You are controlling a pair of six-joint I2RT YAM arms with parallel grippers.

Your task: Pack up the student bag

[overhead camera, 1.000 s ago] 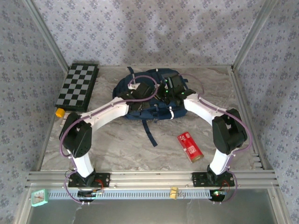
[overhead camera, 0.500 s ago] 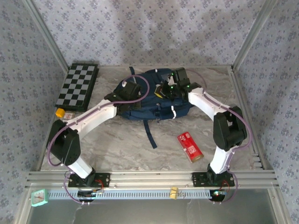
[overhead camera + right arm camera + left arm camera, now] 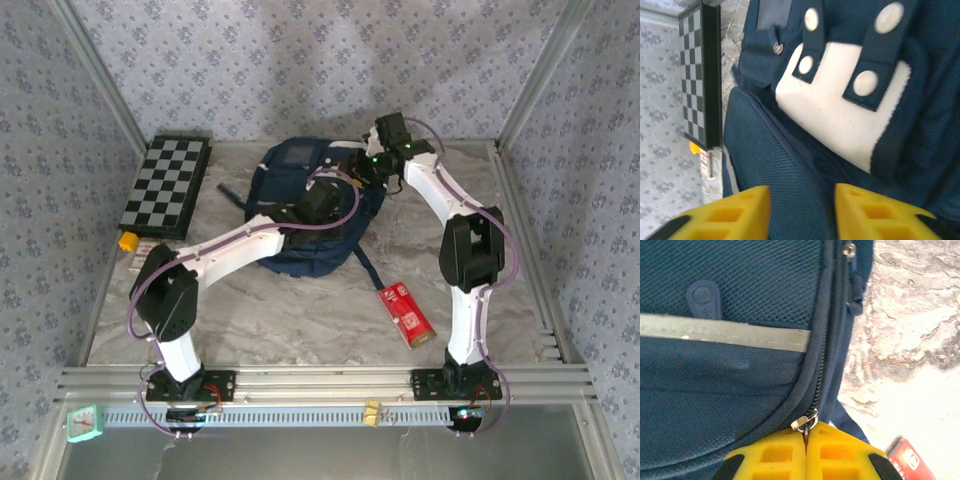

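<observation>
At the near rail: both arm bases are bolted side by side, and a small teal clock (image 3: 85, 424) lies nearer still, at the left.
Red packet (image 3: 407, 313): flat on the marble counter (image 3: 280, 310) near the right arm, well apart from the bag's body. One corner shows in the left wrist view (image 3: 912, 462).
Left gripper (image 3: 322, 205): reaches over the bag's front. In its wrist view (image 3: 806, 437) the yellow fingers are pressed together, pinching the metal zipper pull (image 3: 805, 422).
Student bag (image 3: 295, 165): on the far middle of the counter, between the two grippers, with a dark strap trailing towards the packet. A grey stripe (image 3: 725, 332) crosses its mesh front.
Right gripper (image 3: 372, 165): at the bag's far right edge. In its wrist view (image 3: 802, 200) the fingers stand apart with navy fabric in the gap, next to a white patch (image 3: 835, 115). Whether they clamp that fabric cannot be told.
Chessboard (image 3: 165, 185): at the far left, well apart from the bag, with a small yellow piece (image 3: 127, 241) just off its near corner.
</observation>
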